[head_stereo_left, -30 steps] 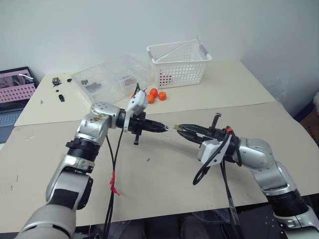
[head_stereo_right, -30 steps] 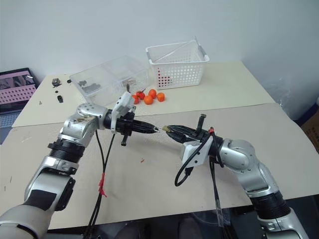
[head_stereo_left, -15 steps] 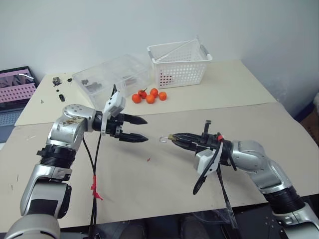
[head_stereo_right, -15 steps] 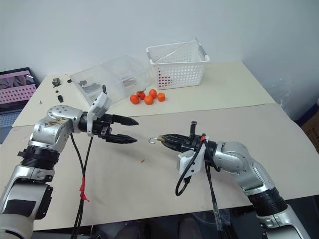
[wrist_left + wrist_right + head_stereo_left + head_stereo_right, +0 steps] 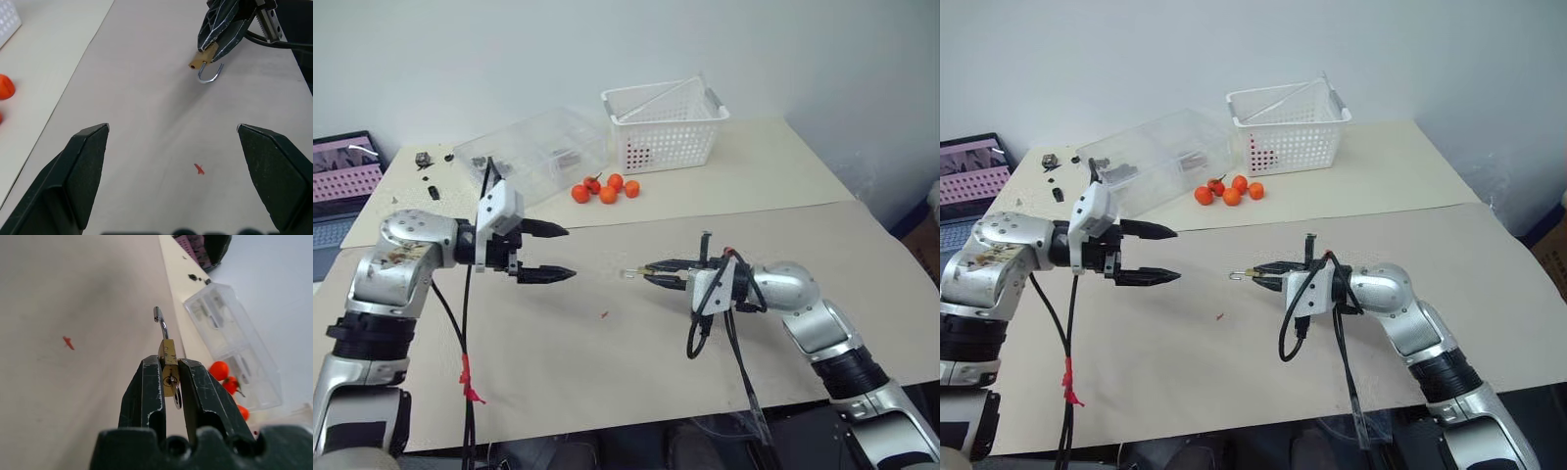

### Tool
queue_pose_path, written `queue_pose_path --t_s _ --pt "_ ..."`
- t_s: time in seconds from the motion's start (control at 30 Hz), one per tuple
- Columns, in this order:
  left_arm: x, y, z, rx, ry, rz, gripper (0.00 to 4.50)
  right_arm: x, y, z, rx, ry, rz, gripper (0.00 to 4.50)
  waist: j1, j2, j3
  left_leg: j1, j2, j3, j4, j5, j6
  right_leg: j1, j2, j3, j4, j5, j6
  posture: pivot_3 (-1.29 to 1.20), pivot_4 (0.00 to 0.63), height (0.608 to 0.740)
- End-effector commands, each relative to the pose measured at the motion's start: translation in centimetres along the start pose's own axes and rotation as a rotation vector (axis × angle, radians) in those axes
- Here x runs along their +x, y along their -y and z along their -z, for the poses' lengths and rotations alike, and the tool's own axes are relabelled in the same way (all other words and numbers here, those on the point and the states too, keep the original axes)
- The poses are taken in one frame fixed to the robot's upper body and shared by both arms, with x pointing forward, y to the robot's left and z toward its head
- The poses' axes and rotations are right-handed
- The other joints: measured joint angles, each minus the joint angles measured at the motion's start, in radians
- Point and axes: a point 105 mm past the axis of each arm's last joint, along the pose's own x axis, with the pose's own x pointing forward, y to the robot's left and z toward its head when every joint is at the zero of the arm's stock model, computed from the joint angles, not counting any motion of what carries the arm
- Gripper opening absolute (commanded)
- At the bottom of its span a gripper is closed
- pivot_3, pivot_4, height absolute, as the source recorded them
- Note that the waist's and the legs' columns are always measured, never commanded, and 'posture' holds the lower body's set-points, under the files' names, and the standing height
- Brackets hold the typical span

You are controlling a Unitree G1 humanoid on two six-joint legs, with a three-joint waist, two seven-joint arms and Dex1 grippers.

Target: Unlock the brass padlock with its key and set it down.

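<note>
Pinching brass padlock (image 5: 168, 366), right fingers (image 5: 146, 391)

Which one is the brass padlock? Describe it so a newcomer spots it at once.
Start at the big tan table and follow the robot's right arm to the right gripper, held above the middle of the table. Pinched at its tip is the brass padlock, a tiny gold block with a thin silver hooked shackle. Unlike the round orange fruits resting near the white basket, it is squarish, metallic and off the table.
</note>
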Motion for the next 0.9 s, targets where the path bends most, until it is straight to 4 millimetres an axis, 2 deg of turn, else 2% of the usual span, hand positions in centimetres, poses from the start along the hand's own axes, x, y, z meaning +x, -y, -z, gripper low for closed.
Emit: queue_pose_path --t_s 0.03,0.13,0.3,0.5,0.63,0.9 --pt "-0.2 0.1 -1.5 0.054 0.036 -0.022 4.46 0.3 0.7 -1.2 -0.225 0.035 -0.008 0.08 0.001 0.0 0.0 0.0 0.0 0.0 0.0 0.0 0.0 0.0 0.0 0.0 0.0 0.0 0.0 0.0 0.15 0.74" --pt "0.1 0.3 -1.9 0.055 0.048 -0.016 4.46 1.1 0.0 -0.5 -0.337 0.032 -0.018 0.08 0.004 0.0 0.0 0.0 -0.001 0.0 -0.001 0.0 0.0 0.0 0.0 -0.001 0.0 0.0 0.0 0.0 0.15 0.74" --pt "0.8 1.2 -2.0 0.034 0.049 0.046 4.46 3.6 -0.8 1.3 -0.544 0.02 -0.038 0.08 -0.006 0.0 0.0 0.001 -0.002 0.001 -0.003 0.003 -0.006 -0.002 0.0 0.001 0.0 0.001 -0.001 0.0 0.15 0.74" --pt "0.7 2.2 -2.2 0.055 0.034 0.091 4.46 4.5 -1.2 3.0 -0.655 0.016 -0.009 0.08 -0.005 -0.001 0.0 0.002 -0.002 0.002 -0.013 0.008 -0.014 -0.004 0.0 0.001 0.0 0.001 -0.002 0.0 0.15 0.74" --pt "0.3 2.4 -1.8 0.078 -0.002 0.091 4.46 4.8 -2.1 3.8 -0.606 0.028 -0.012 0.08 -0.005 -0.001 0.0 0.002 -0.002 0.002 -0.013 0.009 -0.016 -0.003 0.0 0.002 -0.001 0.001 -0.002 0.0 0.15 0.74" --pt "-0.2 3.0 0.4 0.138 -0.123 0.118 4.46 5.3 -3.6 3.7 -0.572 0.078 -0.057 0.08 -0.014 -0.001 0.001 0.005 -0.002 0.003 -0.015 0.009 -0.016 -0.001 0.0 0.003 -0.001 0.001 -0.002 0.0 0.15 0.74"
